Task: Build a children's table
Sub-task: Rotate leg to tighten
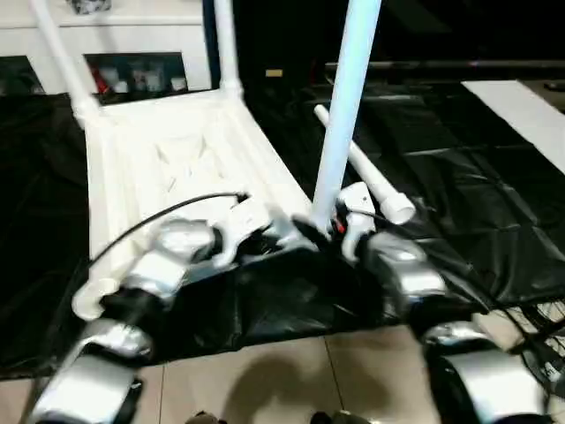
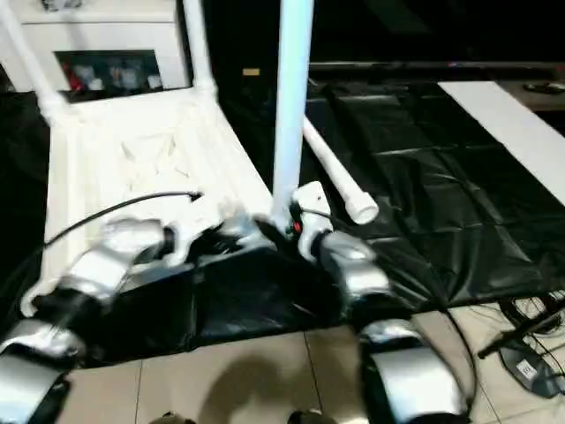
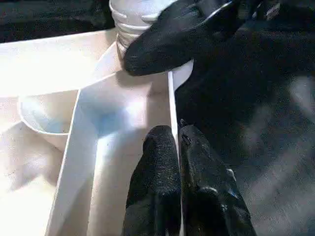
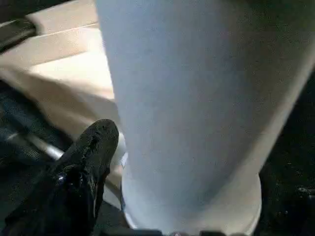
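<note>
The children's table top (image 1: 132,185) lies upside down on a black sheet. Two white legs (image 1: 225,44) stand in its far corner sockets. A third leg (image 1: 344,106) stands upright at the near right corner. My right gripper (image 1: 331,228) is open around that leg's base, one finger (image 4: 91,152) close beside the tube. My left gripper (image 3: 177,142) is shut on the table top's thin rim (image 3: 172,98) just beside that corner. Another leg (image 1: 371,177) lies loose on the sheet to the right.
A white cabinet (image 1: 132,35) with glass doors stands behind the table top. A white board (image 1: 530,115) lies at the far right on the black sheet (image 1: 459,203). Tiled floor (image 1: 265,380) runs along the near edge, with cables (image 2: 521,353) at the right.
</note>
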`<state>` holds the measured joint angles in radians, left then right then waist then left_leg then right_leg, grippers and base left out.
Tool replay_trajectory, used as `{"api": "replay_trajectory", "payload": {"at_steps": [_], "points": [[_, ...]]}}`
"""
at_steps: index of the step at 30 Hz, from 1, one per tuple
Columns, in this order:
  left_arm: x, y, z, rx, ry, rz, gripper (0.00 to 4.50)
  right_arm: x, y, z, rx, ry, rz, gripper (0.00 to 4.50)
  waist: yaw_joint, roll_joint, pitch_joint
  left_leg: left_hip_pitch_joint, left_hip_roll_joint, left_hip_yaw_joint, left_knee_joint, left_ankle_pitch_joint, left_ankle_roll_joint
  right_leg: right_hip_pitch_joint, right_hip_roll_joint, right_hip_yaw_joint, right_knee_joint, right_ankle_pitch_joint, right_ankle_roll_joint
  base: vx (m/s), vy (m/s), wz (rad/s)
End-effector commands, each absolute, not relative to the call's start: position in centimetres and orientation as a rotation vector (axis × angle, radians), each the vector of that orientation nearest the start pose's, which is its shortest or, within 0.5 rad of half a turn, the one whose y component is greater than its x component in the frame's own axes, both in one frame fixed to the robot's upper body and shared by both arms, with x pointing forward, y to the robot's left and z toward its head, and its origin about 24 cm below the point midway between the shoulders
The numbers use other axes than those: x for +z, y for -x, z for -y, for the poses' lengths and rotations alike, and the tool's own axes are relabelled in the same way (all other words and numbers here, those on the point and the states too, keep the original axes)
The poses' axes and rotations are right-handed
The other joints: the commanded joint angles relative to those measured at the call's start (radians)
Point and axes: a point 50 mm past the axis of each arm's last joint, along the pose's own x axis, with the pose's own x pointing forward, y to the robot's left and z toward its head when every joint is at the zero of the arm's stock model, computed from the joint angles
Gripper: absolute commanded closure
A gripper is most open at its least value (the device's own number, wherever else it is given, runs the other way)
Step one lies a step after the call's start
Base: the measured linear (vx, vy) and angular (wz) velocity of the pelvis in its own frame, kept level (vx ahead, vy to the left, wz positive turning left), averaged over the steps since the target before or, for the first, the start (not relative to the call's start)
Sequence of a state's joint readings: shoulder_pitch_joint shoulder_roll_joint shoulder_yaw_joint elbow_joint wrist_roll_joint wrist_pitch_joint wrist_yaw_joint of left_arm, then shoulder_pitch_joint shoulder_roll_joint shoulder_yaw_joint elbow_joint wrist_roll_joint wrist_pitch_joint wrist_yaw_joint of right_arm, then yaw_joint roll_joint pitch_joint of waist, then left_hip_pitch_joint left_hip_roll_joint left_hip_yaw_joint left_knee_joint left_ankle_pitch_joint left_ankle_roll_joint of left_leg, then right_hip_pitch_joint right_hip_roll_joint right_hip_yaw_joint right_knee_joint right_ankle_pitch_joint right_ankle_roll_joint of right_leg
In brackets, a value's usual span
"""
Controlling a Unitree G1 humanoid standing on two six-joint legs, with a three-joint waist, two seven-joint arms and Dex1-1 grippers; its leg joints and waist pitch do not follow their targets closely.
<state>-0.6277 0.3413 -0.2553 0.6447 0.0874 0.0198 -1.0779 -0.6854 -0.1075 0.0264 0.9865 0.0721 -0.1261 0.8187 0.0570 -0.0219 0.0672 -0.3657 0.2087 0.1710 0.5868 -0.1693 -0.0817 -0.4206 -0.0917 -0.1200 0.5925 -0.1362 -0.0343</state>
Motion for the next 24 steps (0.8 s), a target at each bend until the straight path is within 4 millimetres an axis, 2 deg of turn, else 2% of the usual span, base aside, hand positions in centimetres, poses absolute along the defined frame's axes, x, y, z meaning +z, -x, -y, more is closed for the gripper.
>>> {"api": "replay_trajectory", "payload": {"at_steps": [1,2,4,6,7,10,15,18,22,24], "points": [[5.8,-32.3,-12.2,-1.327,-0.526,-0.339,4.50,3.5,-33.2,8.9,1.124,0.063,-0.220,0.71,0.009,0.009,-0.079,0.008,0.028,0.001,-0.067,-0.260,0.057,0.063,-0.060,0.057,-0.070,-0.323,-0.199,0.000,0.000,0.00],[5.9,-32.2,-12.5,-1.340,-0.525,-0.340,4.50,3.5,-32.9,9.1,1.169,0.076,-0.226,0.71,0.015,0.010,-0.079,0.013,0.031,0.004,-0.066,-0.272,0.054,0.059,-0.058,0.059,-0.070,-0.325,-0.198,0.000,0.000,0.00],[6.1,-32.2,-13.2,-1.372,-0.523,-0.348,4.50,3.3,-32.2,9.5,1.300,0.097,-0.267,0.71,0.020,0.010,-0.076,0.012,0.031,0.002,-0.069,-0.295,0.050,0.061,-0.057,0.057,-0.071,-0.347,-0.196,0.000,0.000,0.00],[6.1,-32.2,-13.3,-1.380,-0.524,-0.352,4.50,3.3,-32.0,9.6,1.335,0.103,-0.282,0.71,0.029,0.011,-0.075,0.016,0.034,0.002,-0.070,-0.319,0.040,0.057,-0.061,0.060,-0.074,-0.384,-0.185,0.000,0.000,0.00],[6.3,-32.1,-13.9,-1.415,-0.533,-0.363,4.50,3.2,-31.5,10.0,1.422,0.123,-0.320,0.71,0.030,0.004,-0.075,0.017,0.035,0.002,-0.070,-0.319,0.037,0.056,-0.062,0.060,-0.075,-0.390,-0.184,0.000,0.000,0.00],[6.3,-32.0,-14.5,-1.447,-0.566,-0.383,4.50,3.2,-31.3,10.2,1.492,0.153,-0.358,0.71,0.035,0.003,-0.074,0.014,0.033,0.000,-0.070,-0.315,0.034,0.058,-0.063,0.060,-0.075,-0.416,-0.173,0.000,0.000,0.00],[6.4,-32.0,-14.9,-1.471,-0.577,-0.398,4.50,3.5,-31.6,9.8,1.510,0.146,-0.366,1.06,0.036,0.000,-0.075,0.012,0.032,-0.002,-0.071,-0.296,0.026,0.058,-0.066,0.060,-0.073,-0.428,-0.168,0.000,0.000,0.00],[6.4,-31.9,-15.1,-1.487,-0.583,-0.404,4.50,3.7,-31.5,9.6,1.536,0.137,-0.363,1.39,0.036,0.001,-0.076,0.012,0.033,-0.001,-0.071,-0.287,0.028,0.059,-0.065,0.061,-0.071,-0.415,-0.169,0.000,0.000,0.00],[6.4,-31.9,-15.3,-1.496,-0.585,-0.409,4.50,3.7,-31.4,9.5,1.550,0.133,-0.365,1.49,0.036,0.002,-0.077,0.010,0.033,0.000,-0.071,-0.278,0.029,0.060,-0.064,0.061,-0.067,-0.382,-0.181,0.000,0.000,0.00],[6.3,-31.9,-15.3,-1.493,-0.578,-0.406,4.50,3.6,-31.4,9.5,1.545,0.123,-0.363,1.69,0.036,0.003,-0.077,0.011,0.033,0.000,-0.070,-0.280,0.027,0.060,-0.064,0.061,-0.067,-0.383,-0.182,0.000,0.000,0.00]]}}
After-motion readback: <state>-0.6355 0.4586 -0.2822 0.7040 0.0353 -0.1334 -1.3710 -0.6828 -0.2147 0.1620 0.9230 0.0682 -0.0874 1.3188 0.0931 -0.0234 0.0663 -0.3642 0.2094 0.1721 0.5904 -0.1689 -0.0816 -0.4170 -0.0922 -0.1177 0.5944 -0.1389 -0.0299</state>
